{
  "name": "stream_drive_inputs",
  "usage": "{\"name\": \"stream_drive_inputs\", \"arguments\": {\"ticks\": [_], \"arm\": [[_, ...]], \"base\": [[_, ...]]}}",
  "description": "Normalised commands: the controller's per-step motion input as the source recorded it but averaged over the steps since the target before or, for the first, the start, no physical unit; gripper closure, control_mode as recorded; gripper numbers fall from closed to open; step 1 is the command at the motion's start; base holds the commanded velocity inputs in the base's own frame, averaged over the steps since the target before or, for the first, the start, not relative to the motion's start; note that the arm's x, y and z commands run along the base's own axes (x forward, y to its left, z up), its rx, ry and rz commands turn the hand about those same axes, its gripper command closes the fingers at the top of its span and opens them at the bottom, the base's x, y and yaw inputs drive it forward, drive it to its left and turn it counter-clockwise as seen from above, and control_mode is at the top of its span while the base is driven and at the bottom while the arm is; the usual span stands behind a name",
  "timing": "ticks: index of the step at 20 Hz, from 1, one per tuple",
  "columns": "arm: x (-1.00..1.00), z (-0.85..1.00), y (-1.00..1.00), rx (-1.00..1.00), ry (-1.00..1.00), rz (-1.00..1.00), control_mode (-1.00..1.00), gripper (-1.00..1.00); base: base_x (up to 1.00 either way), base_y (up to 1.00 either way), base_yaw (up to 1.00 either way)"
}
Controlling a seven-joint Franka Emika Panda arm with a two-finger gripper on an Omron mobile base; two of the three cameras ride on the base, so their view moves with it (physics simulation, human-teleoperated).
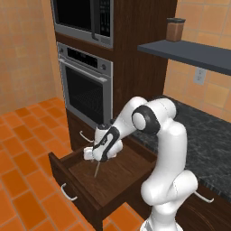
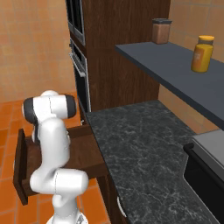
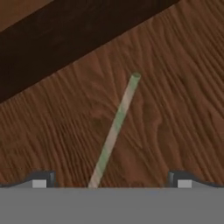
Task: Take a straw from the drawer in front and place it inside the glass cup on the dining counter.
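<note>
The left base view looks from behind the arm, forward and down into the open drawer (image 1: 108, 180) under the counter beside the wall oven (image 1: 85, 85). The right base view looks from the other side along the black speckled counter (image 2: 144, 148) and sees the same drawer. The hand view looks very close at the drawer floor, where the straw (image 3: 114, 130) lies.

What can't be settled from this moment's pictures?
- Straw: its near end is cut off at the bottom of the hand view; whether the open gripper touches it is unclear.
- Straw's upper part in the left base view: hidden behind the hand.
- Drawer interior, right base view: blocked by the arm.
</note>
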Motion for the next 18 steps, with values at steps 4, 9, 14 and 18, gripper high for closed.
{"name": "stream_drive_inputs", "arguments": {"ticks": [4, 9, 14, 18], "arm": [[0.54, -0.30, -0.01, -0.06, 0.00, -0.12, -1.00, -1.00], [0.49, -0.26, 0.00, -0.01, 0.00, -0.07, -1.00, -1.00], [0.28, -0.34, 0.00, 0.00, 0.00, -0.03, -1.00, -1.00], [0.26, -0.39, 0.00, 0.00, 0.00, -0.03, -1.00, -1.00]], "base": [[0.00, 0.00, 0.00], [0.00, 0.00, 0.00], [0.00, 0.00, 0.00], [0.00, 0.00, 0.00]]}}
